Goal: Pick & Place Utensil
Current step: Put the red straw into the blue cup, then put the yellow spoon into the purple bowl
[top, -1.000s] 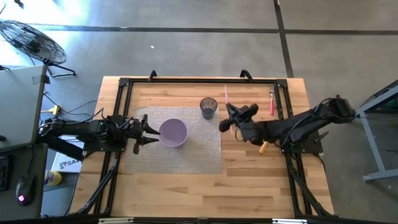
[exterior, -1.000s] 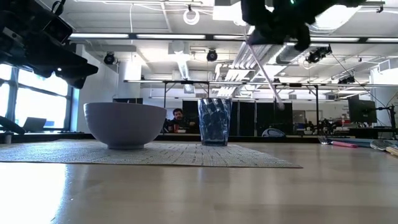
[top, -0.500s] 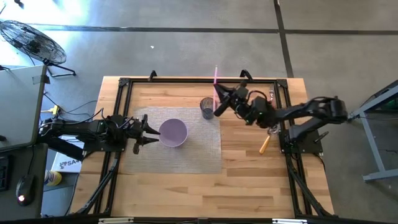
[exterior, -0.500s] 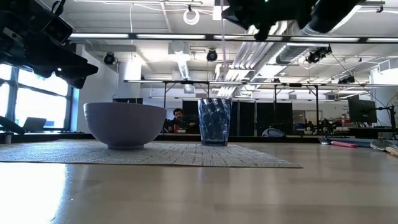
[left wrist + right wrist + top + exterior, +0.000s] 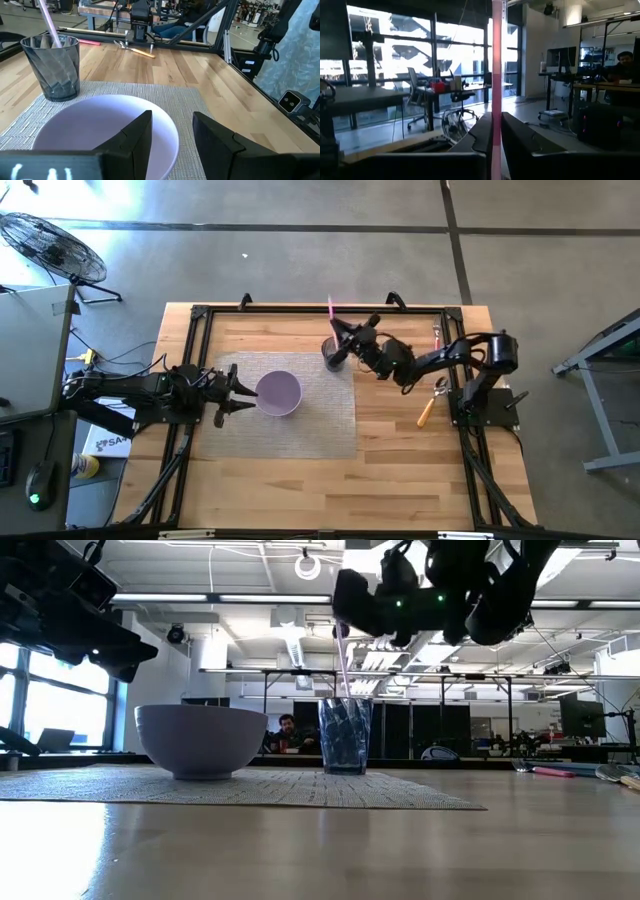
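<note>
A thin pink utensil (image 5: 343,665) stands nearly upright with its lower end inside the dark ribbed glass (image 5: 345,735) on the grey mat (image 5: 310,425). My right gripper (image 5: 345,343) hangs over the glass, shut on the utensil; the utensil's upper end (image 5: 331,308) sticks out past it. From the left wrist, the pink stick (image 5: 48,22) shows in the glass (image 5: 52,65). My left gripper (image 5: 240,392) waits open at the lilac bowl's (image 5: 278,393) left rim. My right gripper pinches the pink utensil's shaft (image 5: 496,100) between its two fingers (image 5: 485,130), which lie across it and reach in from the table's right side. The utensil stands almost upright, its lower end down inside the glass; whether it touches the glass's bottom cannot be told.
A wooden-handled spoon (image 5: 430,405) and another pink utensil (image 5: 437,345) lie on the bare wood at the table's right. A black frame (image 5: 320,310) runs along the table's edges. Bare wood lies on the near side of the mat.
My right gripper has moved from right of the mat toward the table's far left, over the glass, keeping its hold. The pink utensil has turned from slanted to nearly upright and its lower end has gone down into the glass.
</note>
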`<control>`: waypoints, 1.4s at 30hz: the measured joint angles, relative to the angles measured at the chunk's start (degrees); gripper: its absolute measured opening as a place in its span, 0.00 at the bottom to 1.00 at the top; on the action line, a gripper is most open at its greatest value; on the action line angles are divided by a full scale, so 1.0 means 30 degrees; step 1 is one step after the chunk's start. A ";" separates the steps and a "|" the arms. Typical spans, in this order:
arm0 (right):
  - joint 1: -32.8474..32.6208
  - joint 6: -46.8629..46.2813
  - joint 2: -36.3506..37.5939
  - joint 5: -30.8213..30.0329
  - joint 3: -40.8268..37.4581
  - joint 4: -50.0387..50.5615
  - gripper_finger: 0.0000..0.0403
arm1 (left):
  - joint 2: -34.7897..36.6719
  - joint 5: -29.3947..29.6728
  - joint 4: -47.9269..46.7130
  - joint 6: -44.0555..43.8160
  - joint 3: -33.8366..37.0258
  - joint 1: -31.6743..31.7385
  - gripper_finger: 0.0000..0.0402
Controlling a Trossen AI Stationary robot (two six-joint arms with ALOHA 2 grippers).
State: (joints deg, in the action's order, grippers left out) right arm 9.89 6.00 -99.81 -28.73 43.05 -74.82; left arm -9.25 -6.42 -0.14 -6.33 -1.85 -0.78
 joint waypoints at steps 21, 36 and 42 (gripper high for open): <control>-0.1441 -0.0529 0.5694 -0.3011 0.0000 1.4237 0.31 | -0.0003 0.0000 0.0000 0.0000 0.0000 0.0007 0.35; -0.2935 -1.3964 1.1722 -0.0367 0.0007 3.4978 0.31 | -0.0003 0.0000 0.0000 0.0000 -0.0006 0.0007 0.35; -0.3826 -2.0582 1.1124 0.1864 0.0000 4.0101 0.31 | -0.0003 0.0000 0.0000 0.0000 0.0000 0.0006 0.35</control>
State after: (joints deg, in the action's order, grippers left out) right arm -1.59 -55.74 -66.44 -23.14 43.05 45.48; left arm -9.26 -6.42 -0.14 -6.33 -1.85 -0.76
